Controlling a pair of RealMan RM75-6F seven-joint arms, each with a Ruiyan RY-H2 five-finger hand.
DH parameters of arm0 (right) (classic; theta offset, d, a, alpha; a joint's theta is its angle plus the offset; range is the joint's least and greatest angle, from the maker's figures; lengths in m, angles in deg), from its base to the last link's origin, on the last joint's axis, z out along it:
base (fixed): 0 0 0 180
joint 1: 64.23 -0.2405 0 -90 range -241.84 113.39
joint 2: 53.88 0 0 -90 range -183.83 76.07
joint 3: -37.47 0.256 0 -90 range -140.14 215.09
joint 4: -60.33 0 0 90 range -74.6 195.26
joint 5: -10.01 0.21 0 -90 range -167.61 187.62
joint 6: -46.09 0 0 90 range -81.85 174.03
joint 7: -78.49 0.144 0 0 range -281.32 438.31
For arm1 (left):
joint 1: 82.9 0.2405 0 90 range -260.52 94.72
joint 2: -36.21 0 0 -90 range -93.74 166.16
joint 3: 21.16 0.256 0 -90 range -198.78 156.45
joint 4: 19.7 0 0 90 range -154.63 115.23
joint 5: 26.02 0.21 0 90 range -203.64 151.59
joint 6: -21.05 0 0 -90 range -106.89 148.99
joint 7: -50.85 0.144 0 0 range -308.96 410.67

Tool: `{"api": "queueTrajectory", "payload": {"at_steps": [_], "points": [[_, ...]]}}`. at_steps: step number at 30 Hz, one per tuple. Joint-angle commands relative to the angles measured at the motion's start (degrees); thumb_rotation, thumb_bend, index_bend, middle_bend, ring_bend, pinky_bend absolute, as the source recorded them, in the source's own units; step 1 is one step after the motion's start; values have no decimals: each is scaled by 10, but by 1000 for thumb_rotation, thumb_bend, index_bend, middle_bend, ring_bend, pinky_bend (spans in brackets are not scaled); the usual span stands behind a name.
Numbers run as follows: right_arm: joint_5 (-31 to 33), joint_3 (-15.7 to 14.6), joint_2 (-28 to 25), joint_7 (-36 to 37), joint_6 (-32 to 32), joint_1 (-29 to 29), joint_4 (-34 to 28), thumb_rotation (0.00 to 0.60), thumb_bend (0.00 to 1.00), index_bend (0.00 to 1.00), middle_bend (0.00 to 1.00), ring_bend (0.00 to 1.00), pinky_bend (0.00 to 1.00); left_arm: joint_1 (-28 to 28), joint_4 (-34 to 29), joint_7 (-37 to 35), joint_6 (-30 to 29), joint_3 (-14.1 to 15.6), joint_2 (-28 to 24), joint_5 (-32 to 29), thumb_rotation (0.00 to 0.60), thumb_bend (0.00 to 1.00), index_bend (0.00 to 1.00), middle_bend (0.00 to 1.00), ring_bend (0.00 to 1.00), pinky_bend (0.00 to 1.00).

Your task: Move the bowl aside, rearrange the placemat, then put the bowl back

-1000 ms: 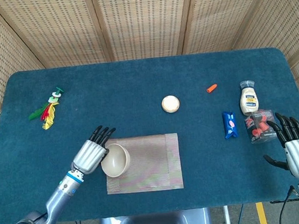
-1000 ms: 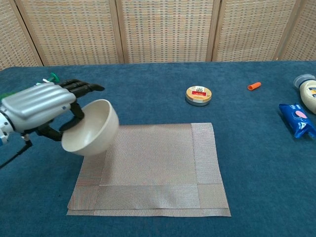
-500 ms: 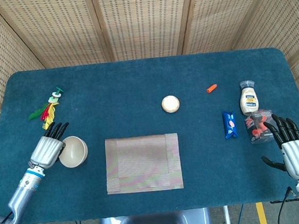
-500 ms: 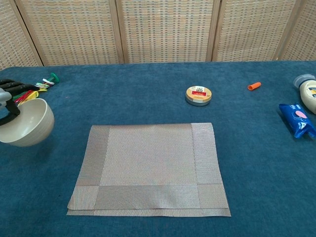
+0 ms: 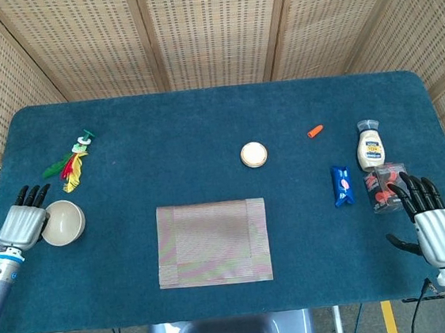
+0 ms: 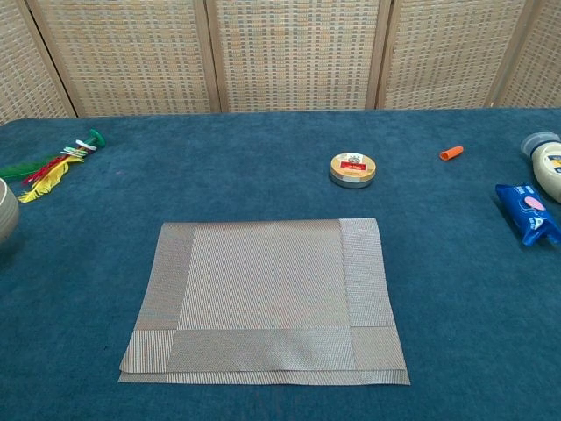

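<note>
Now bowl [image 5: 63, 222] in left hand [image 5: 23, 225] — off placemat [image 5: 212, 243]

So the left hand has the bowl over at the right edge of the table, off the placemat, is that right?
Not quite: the head view shows the left hand holding the bowl near the table's left edge, not the right. It is off the placemat, as you said.
</note>
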Motion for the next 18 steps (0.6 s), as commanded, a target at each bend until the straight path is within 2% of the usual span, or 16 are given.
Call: {"api": "queueTrajectory", "payload": {"at_steps": [1,7,12,16,18], "points": [[0,0,0,0,0,0,0,600,124,163,0,0,0,3,6,-13,5,1,3,-2,600,444,574,0,0,0],[3,2,-1,4,1,1,1,600,124,163,0,0,0,7,8,-24,11,5,3,1,600,417,445,0,0,0],[3,2,-1,6,0,0,1,600,125,163,0,0,0,10,2,-32,8,5,-6,1,600,333,358,0,0,0],[3,2,-1,6,0,0,2,600,124,163,0,0,0,14,-13,-48,-6,2,-20,2,600,280,259,0,0,0],[2,1,-1,6,0,0,1,600,124,163,0,0,0,22,-33,-64,-35,-4,-44,4,600,271,237,0,0,0]]}}
